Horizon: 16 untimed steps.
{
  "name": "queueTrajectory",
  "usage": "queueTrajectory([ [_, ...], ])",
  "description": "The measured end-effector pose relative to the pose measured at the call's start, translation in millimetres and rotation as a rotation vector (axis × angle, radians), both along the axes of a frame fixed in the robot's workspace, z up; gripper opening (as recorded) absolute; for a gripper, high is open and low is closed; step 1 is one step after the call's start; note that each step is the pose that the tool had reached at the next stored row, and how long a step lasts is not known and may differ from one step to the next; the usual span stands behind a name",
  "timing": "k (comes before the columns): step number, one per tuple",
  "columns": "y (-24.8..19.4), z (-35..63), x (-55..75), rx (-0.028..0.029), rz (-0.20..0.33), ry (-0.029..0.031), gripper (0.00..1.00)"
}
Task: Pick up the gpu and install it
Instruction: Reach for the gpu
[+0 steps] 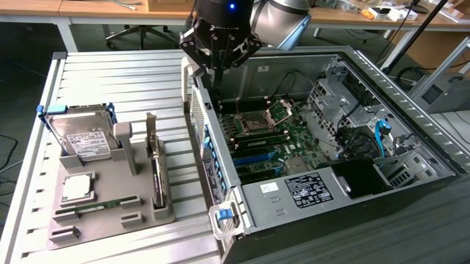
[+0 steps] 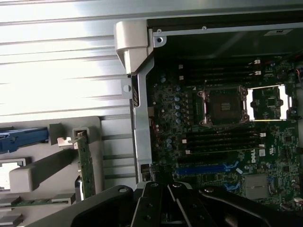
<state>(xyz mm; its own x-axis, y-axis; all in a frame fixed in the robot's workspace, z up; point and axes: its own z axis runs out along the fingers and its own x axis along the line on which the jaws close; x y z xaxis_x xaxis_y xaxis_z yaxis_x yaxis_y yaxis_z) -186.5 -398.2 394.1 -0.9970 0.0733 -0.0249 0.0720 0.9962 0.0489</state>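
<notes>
End effector (image 1: 218,77) hovers closed over case edge (image 1: 195,107).

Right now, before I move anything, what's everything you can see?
gpu: one, dark with silvery bracket, standing on edge in tray
hard drive: one, silver with white label, upright in tray
memory stick: one, green, flat in tray
processor chip: one, silver, flat in tray
tray: one, grey, on table
table: one, pale slatted metal
computer case: one, grey, open, exterior view's right of tray
motherboard: one, green, inside case
end effector: one, black, shut, holding nothing, above case's edge
</notes>
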Motion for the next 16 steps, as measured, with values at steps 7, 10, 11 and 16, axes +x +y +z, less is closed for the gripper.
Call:
queueTrajectory([
  [7, 0.0, 0.0, -5.0, -0.0003, 0.0, 0.0001, 0.11],
  [10, 0.0, 0.0, -5.9, -0.0004, 0.0, 0.0, 0.11],
  [11, 0.0, 0.0, -6.2, -0.0004, 0.0, 0.0001, 0.11],
  [16, 0.0, -0.1, -7.4, -0.0005, 0.0, 0.0, 0.11],
])
